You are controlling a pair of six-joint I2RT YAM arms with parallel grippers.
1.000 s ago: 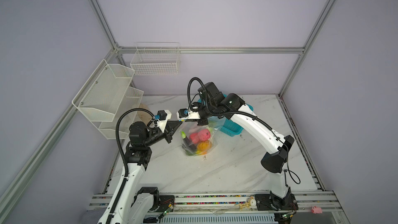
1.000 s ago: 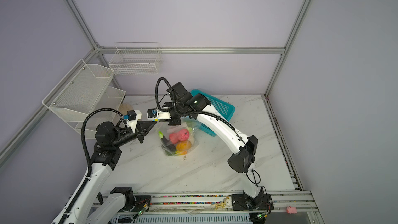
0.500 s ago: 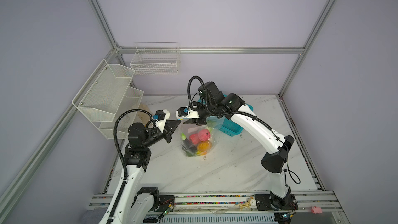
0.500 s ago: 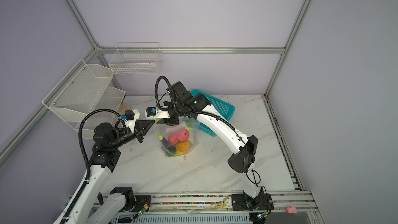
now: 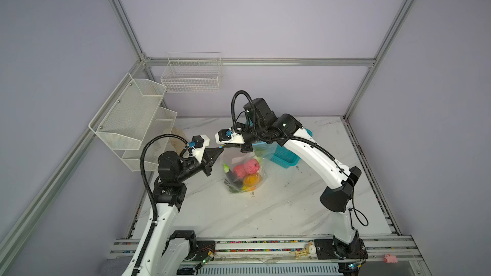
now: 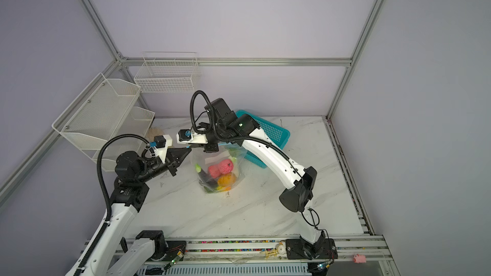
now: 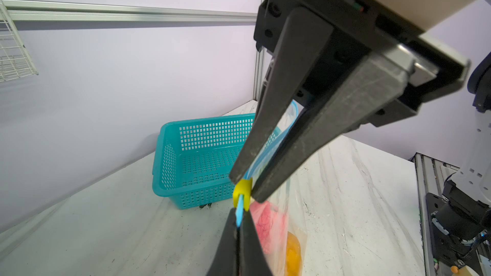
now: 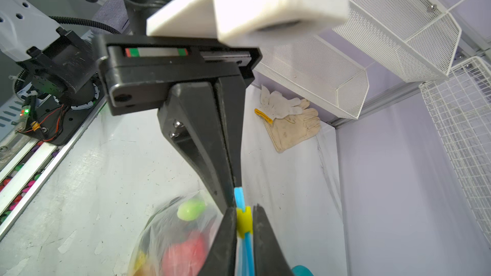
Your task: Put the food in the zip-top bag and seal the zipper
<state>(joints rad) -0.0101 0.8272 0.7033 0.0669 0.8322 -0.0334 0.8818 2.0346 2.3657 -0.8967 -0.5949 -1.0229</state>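
Clear crinkly zip-top bag point(image 5: 233, 160) holding colourful toy food point(image 5: 245, 172) stands mid-way across the white tabletop point(image 5: 279, 208). Left end effector point(image 8: 231, 192) clamps one end of the light-blue zipper strip point(image 7: 240, 215); right end effector point(image 7: 245, 188) holds its parted fingers either side of the yellow slider point(image 8: 243, 221). The film looks light, soft and slippery, so the stiffer strip is the handhold.

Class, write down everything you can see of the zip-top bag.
The bag is clear, crinkly plastic, held upright by its top, bottom resting on the marble table. A light-blue zipper strip runs along the top edge, with a yellow slider near one end. The left gripper pinches the strip's end in shut fingers; the right gripper has its fingers either side of the slider. Pink, orange, green and dark toy food lies inside.
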